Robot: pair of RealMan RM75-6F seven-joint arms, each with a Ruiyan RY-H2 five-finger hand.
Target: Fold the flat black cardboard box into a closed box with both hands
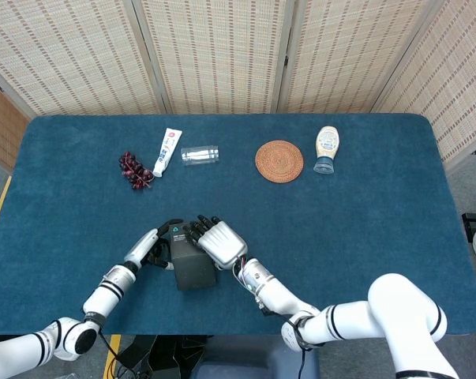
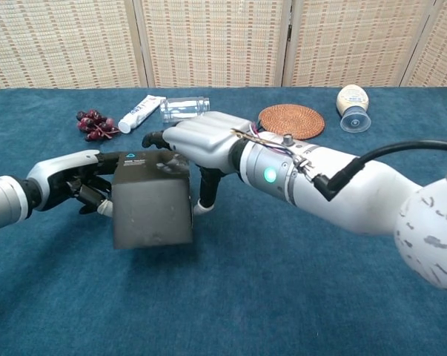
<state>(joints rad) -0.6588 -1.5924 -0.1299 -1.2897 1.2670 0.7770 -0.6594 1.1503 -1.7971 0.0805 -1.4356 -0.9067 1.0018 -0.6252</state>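
Both hands clasp box (image 2: 150, 213) edges

A: Far edge of blue surface (image 1: 364, 213), from the left?
B: Dark grapes (image 1: 134, 169), white tube (image 1: 166, 151) just beside them, clear bottle (image 1: 200, 155) lying on its side.
A: Further right?
B: Round woven coaster (image 1: 279, 160), then upside-down sauce bottle (image 1: 326, 148) near it. Woven screens (image 1: 222, 55) behind.

Staged lab tabletop: blue cloth table (image 1: 380, 237), woven folding screens (image 1: 222, 55) behind, assorted props.
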